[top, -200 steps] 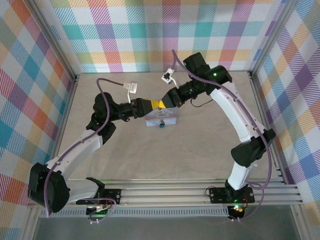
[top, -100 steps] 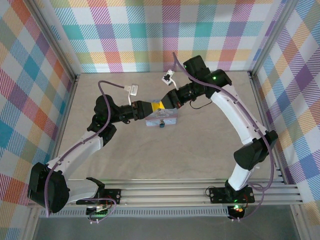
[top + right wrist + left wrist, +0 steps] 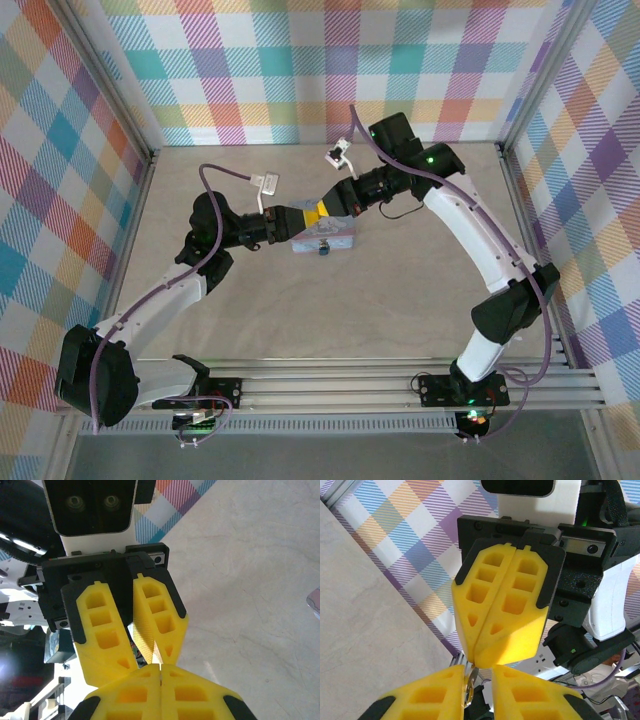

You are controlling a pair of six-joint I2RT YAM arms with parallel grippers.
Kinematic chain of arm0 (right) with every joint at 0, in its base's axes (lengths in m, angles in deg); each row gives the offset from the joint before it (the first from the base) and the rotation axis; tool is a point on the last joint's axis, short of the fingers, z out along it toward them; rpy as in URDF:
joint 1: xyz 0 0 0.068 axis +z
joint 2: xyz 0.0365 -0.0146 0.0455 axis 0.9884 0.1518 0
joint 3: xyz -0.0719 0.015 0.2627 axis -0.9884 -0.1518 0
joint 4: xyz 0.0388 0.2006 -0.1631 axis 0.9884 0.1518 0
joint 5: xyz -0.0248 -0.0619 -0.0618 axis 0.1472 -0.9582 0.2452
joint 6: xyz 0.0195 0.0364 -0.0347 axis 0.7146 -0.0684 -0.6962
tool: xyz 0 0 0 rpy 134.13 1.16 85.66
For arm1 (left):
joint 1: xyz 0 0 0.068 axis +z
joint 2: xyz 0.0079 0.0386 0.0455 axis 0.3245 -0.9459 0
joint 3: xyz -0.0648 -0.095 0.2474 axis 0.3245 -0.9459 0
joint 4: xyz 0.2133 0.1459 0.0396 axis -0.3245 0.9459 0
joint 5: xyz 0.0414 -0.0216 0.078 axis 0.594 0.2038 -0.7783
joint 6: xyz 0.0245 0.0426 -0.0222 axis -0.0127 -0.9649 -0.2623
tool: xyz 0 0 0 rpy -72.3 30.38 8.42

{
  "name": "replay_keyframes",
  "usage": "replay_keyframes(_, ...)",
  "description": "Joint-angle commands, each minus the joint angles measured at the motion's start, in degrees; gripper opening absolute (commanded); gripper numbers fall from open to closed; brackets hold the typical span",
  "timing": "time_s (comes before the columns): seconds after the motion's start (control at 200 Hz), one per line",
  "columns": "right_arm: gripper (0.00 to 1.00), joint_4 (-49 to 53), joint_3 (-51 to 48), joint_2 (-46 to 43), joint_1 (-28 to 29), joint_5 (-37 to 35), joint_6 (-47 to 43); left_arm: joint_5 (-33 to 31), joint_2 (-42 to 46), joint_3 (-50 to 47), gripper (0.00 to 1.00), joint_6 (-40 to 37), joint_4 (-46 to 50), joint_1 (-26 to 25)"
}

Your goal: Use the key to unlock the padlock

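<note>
The key should be pinched squarely by the left gripper, jaws slightly spread, before the right gripper, jaws pressed together, is withdrawn.

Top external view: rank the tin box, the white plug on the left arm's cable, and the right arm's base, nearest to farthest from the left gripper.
1. tin box, just under the left gripper
2. white plug, up-left
3. right arm's base, bottom right

Beige stone-look worktop centre frame. Pastel multicolour plaid walls across top, left and right sides. Ribbed silver aluminium rail along bottom edge, grey strip below. Even, bright light.
</note>
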Motion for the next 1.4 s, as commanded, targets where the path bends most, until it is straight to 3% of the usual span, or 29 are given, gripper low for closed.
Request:
replay_keyframes(0.0,0.00,-2.14,-0.88,-2.11,-0.22,1.28,1.23,1.66,0.88,0.25,0.18,0.15,-1.09,-0.49)
replay_keyframes(0.17,0.00,-2.71,-1.08,-2.38,-0.24,0.42,1.51,2.23,0.90,0.17,0.17,-0.72,0.36,-0.43)
replay_keyframes(0.335,0.00,-3.15,-1.09,-2.20,-0.19,1.24,2.17,2.38,0.60,0.70,0.00,-1.17,0.70,-0.41)
replay_keyframes(0.49,0.00,-4.29,-1.47,-1.94,-0.24,1.98,3.38,2.10,0.82,1.06,0.00,-2.25,2.37,-0.40)
replay_keyframes(0.505,0.02,-4.56,-1.60,-2.05,-0.24,1.90,3.64,2.02,0.81,1.15,0.00,-2.58,2.69,-0.41)
replay_keyframes(0.56,0.30,-6.14,-2.61,-2.36,-0.31,0.67,5.51,1.54,1.25,1.17,0.00,-4.04,4.80,-0.24)
replay_keyframes(0.615,0.49,-8.69,-4.46,-3.16,-0.92,-1.28,8.82,0.49,2.03,0.88,0.00,-6.12,7.86,0.16)
replay_keyframes(0.71,0.58,-14.70,-10.08,-5.63,-3.24,-4.44,15.79,-1.50,3.85,-0.54,0.00,-8.95,12.44,1.38)
replay_keyframes(0.915,0.54,-29.07,-27.38,-13.00,-4.87,-17.34,26.70,-4.40,6.94,-2.18,0.00,-14.82,21.74,2.69)
replay_keyframes(1.015,0.51,-28.84,-32.14,-13.34,-2.47,-26.31,27.36,-7.30,8.16,-2.04,0.00,-18.11,27.36,2.84)
replay_keyframes(1.265,0.56,-29.47,-34.04,-3.78,7.34,-40.95,28.65,-19.63,8.93,-0.36,0.00,-23.90,46.09,3.24)
replay_keyframes(1.395,0.58,-30.55,-32.82,2.90,11.08,-46.89,31.24,-23.20,8.82,-0.20,0.00,-23.84,51.08,3.37)
